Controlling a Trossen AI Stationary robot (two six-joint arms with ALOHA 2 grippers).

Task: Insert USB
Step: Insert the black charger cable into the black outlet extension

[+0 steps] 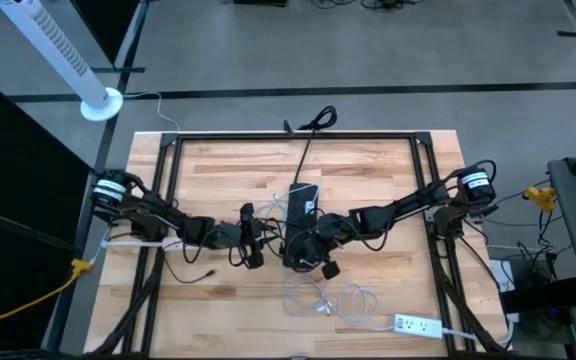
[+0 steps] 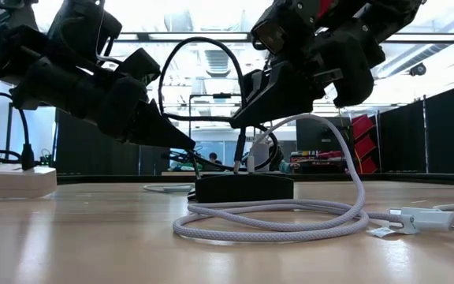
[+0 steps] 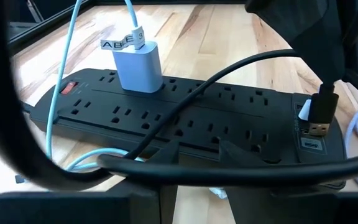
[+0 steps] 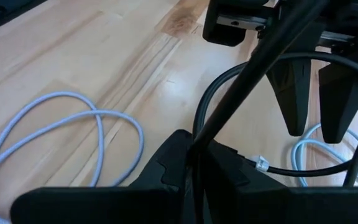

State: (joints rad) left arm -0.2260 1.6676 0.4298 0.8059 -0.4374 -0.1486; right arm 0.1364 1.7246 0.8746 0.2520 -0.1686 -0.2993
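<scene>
A black power strip (image 1: pixel 302 212) lies mid-table; a white charger (image 3: pixel 138 65) is plugged into it. My right gripper (image 1: pixel 315 250) is shut on a black USB cable (image 4: pixel 194 146) over the strip's near end. The cable's plug (image 3: pixel 321 115) hangs upright with its metal tip showing, just above the strip's USB ports (image 3: pixel 309 144). My left gripper (image 1: pixel 253 240) stands open to the left of the strip, fingers (image 4: pixel 296 99) slanting down toward it. The black cable crosses in front of its fingers (image 3: pixel 166 158) in the left wrist view; whether it touches them does not show. My right gripper pinches the black cable (image 4: pixel 196 140) between its two fingers, a short way behind the plug. The fingers slant down from the table's right. The cable drops from them to the plug (image 2: pixel 237 162), which hangs upright over the strip's end, and its free length arches up behind (image 2: pixel 203 47).
A loose coil of white cable (image 1: pixel 346 300) lies near the front edge, with a white power strip (image 1: pixel 418 325) at the front right. A thin black cable (image 1: pixel 193 272) lies at the front left. The black strip's own cord (image 1: pixel 308 135) runs to the far edge.
</scene>
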